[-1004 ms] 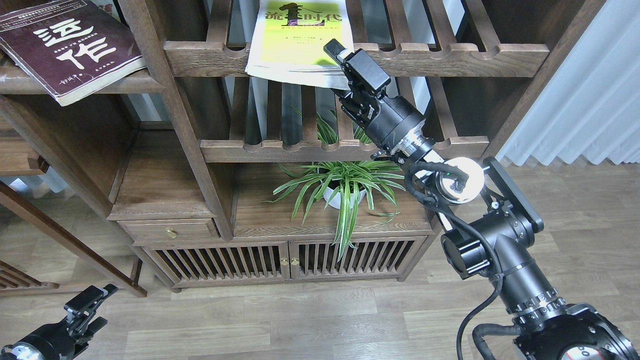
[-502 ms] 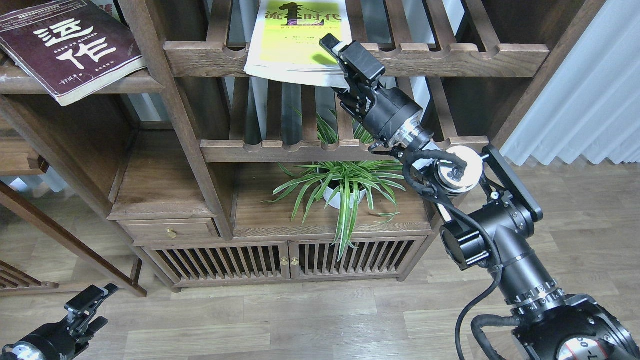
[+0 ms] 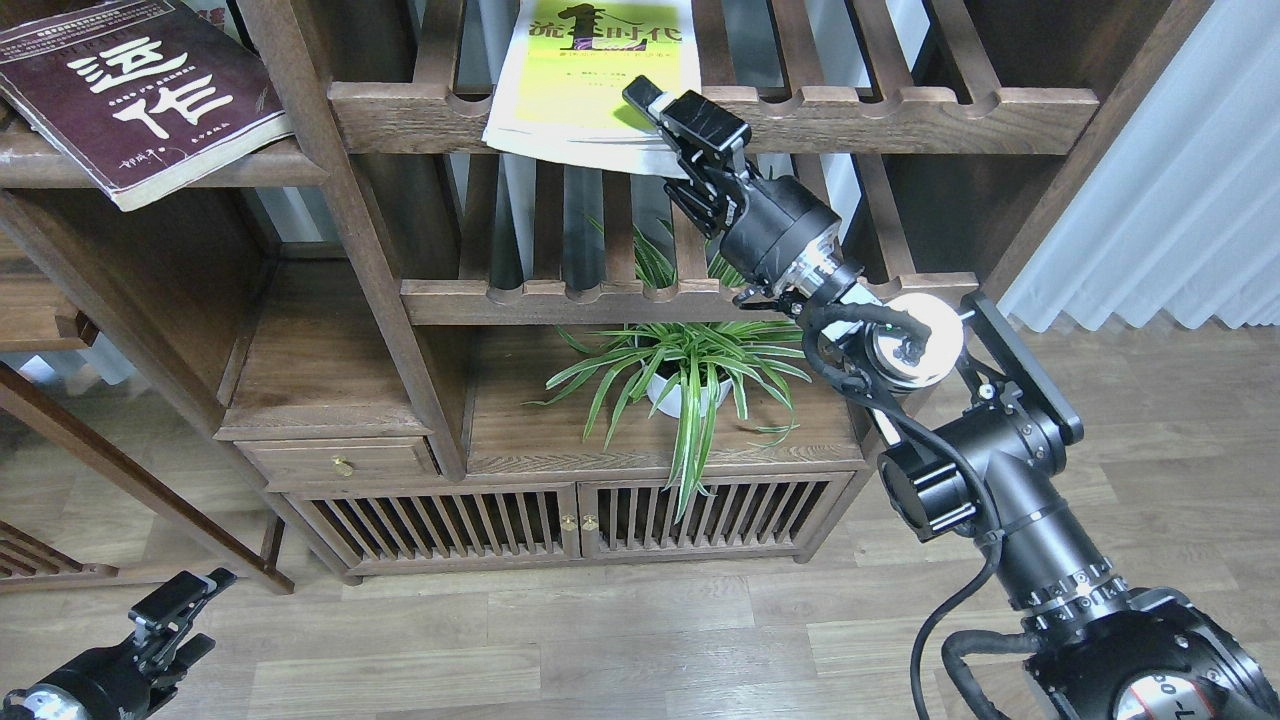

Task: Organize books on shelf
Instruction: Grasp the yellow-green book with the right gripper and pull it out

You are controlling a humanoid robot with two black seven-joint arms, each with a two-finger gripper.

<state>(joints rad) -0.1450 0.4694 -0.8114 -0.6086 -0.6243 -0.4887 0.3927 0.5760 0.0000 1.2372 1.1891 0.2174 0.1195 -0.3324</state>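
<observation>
The thin yellow-green book (image 3: 590, 75) lies on the upper slatted rack (image 3: 900, 115), its lower edge hanging over the notched rail. My right gripper (image 3: 650, 108) is shut on the book's lower right corner, one finger on the cover and the other under it. The thick maroon book (image 3: 140, 95) lies tilted on the solid dark-brown shelf (image 3: 250, 170) at the top left and overhangs its front edge. My left gripper (image 3: 185, 620) hangs low at the bottom left, open and empty. The "300" book is out of view.
A second slatted rack (image 3: 560, 295) sits below the first. A potted spider plant (image 3: 690, 380) stands on the cabinet top (image 3: 520, 440) under my right arm. A thick upright post (image 3: 340, 200) separates the shelf from the racks. A white curtain (image 3: 1180, 200) hangs at the right.
My right gripper has moved left and slightly up along the upper rail, and the yellow-green book has slid a little to the left with it. The left arm has not moved.
</observation>
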